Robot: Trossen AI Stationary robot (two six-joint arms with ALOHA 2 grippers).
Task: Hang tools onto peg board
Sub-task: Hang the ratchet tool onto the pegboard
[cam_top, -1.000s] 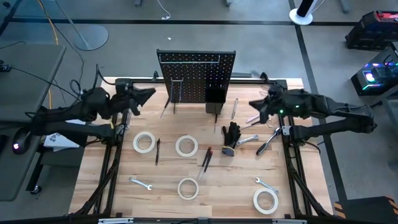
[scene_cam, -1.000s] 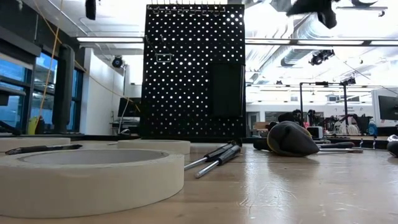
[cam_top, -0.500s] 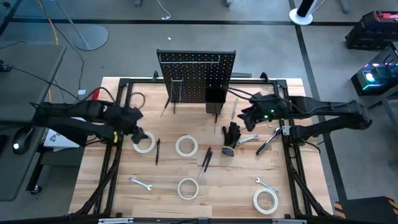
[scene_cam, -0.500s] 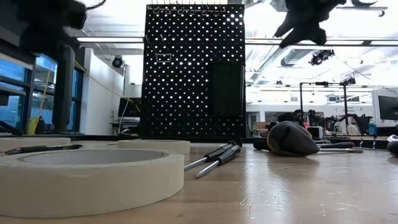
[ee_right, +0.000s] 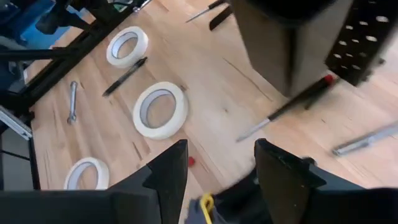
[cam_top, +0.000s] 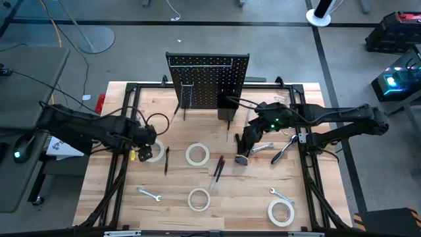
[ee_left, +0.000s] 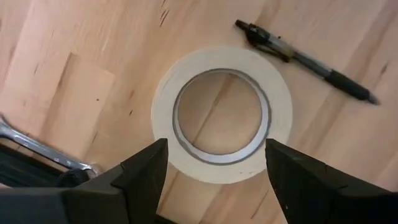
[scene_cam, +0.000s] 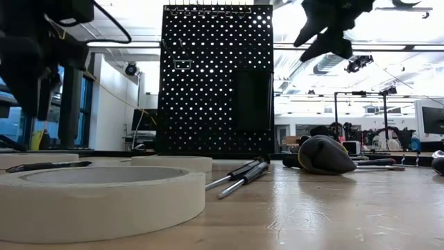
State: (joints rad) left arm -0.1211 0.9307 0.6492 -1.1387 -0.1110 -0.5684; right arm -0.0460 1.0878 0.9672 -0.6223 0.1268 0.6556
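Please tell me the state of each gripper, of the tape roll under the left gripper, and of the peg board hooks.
left gripper: open, above the tape roll.
tape roll: flat on the table, not gripped.
right gripper: open, holding nothing.
peg board: upright; wire hooks bare.

Open wood is seen at 6 o'clock of the peg board point(cam_top: 208, 80), bounded by the middle tape roll point(cam_top: 197, 155) and crossed screwdrivers point(cam_top: 218, 167). The left gripper point(ee_left: 214, 163), fingers spread, is hung over the left tape roll point(ee_left: 222, 114); a pen point(ee_left: 305, 60) lies just beside. The black glove bundle point(cam_top: 245, 139) is crowded by the right gripper point(cam_top: 248, 137).
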